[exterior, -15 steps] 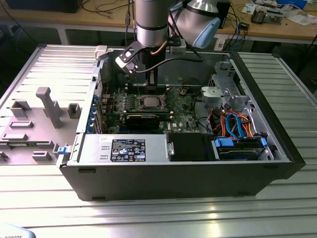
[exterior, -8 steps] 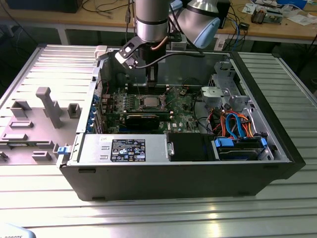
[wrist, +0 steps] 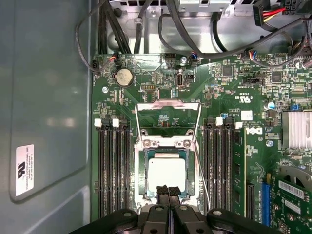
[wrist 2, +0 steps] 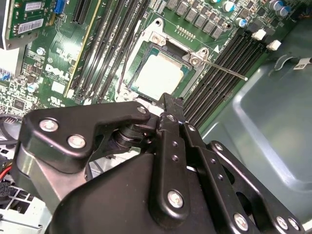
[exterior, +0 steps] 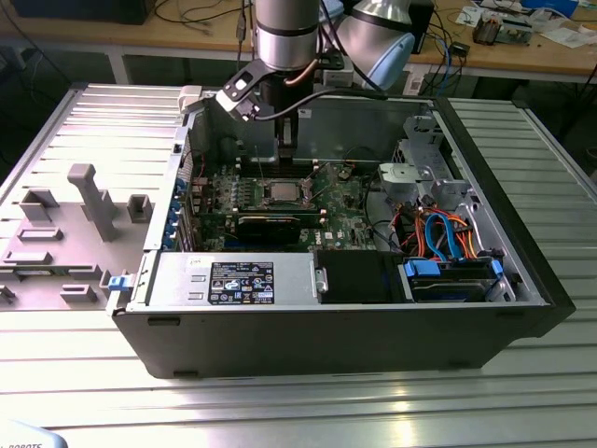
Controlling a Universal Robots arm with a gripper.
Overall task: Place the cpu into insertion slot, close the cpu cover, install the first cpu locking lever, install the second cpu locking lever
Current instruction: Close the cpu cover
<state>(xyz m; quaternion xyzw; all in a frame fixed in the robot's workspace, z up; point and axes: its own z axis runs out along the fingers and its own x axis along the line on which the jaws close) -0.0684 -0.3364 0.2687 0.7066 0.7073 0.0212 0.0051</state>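
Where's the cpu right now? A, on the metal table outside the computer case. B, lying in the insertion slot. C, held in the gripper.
B: in the first wrist view the cpu lies flat inside the insertion slot, its silver top uncovered because the cpu cover is swung open. The gripper is at the slot's edge with its fingertips together and nothing between them.

Black, screw-studded claw point(wrist: 168, 191); silver arm point(exterior: 284, 37)
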